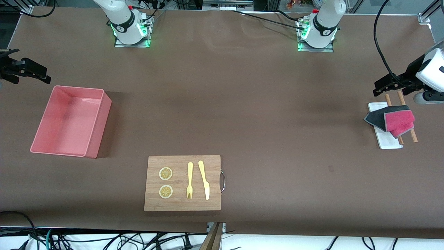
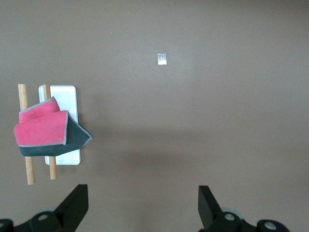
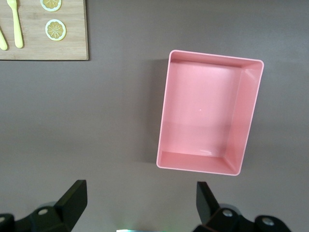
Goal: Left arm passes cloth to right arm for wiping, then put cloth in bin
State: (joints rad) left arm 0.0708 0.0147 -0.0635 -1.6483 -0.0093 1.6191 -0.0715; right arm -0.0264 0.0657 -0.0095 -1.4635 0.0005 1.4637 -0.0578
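Both grippers hang wide open and empty: left gripper (image 2: 142,208) near the cloth (image 1: 393,121), right gripper (image 3: 140,205) near the bin (image 1: 71,121). Two lemon slices (image 1: 165,182), a fork (image 1: 189,180) and a knife (image 1: 204,179) lie on the wooden board (image 1: 182,205).

Both arms are white with black joint bands: the right arm (image 1: 119,15) and the left arm (image 1: 326,21) each rise from a metal base plate lit green. Black cables trail from the bases. Each ends in a matte black gripper, the left gripper (image 2: 142,205) and right gripper (image 3: 140,203), with wedge-shaped fingers (image 2: 77,203) and silver screws.

Smooth glossy plastic bin (image 1: 71,121), grained wooden board (image 1: 182,183), soft cloth (image 1: 392,121), matt brown table (image 1: 242,104).
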